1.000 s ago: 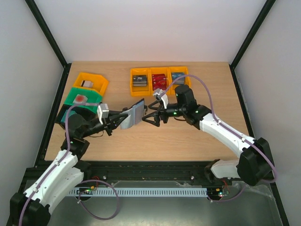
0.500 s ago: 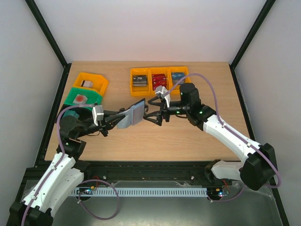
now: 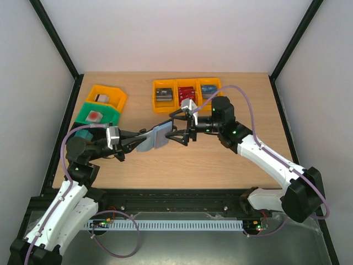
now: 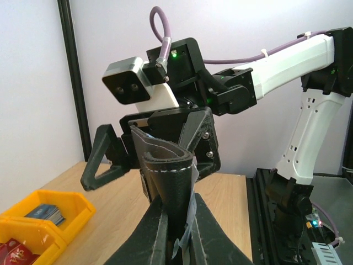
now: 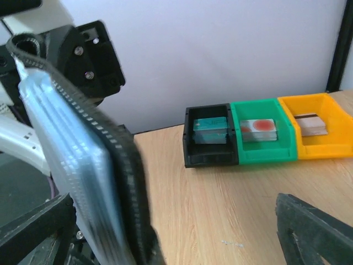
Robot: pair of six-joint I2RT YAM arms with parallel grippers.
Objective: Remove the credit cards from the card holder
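Observation:
My left gripper (image 3: 142,139) is shut on the lower end of the black card holder (image 3: 156,135) and holds it up off the table. In the left wrist view the card holder (image 4: 167,165) stands upright between my fingers (image 4: 143,232), with a grey-blue lining at its edge. My right gripper (image 3: 176,129) is open, and its fingers straddle the holder's free end. The right wrist view shows the card holder (image 5: 83,182) close at the left, its grey-blue pocketed inside blurred, so I cannot make out separate credit cards in it.
Three orange bins (image 3: 186,102) at the back hold stacks of grey (image 3: 164,94), red (image 3: 186,93) and blue cards (image 3: 208,89). At the left stand an orange bin (image 3: 113,91), a green bin (image 3: 88,113) and a black bin (image 5: 207,157), each with cards.
My right gripper has risen a little, and its open fingers still reach around the card holder's end. The left arm has drawn back slightly with the holder.

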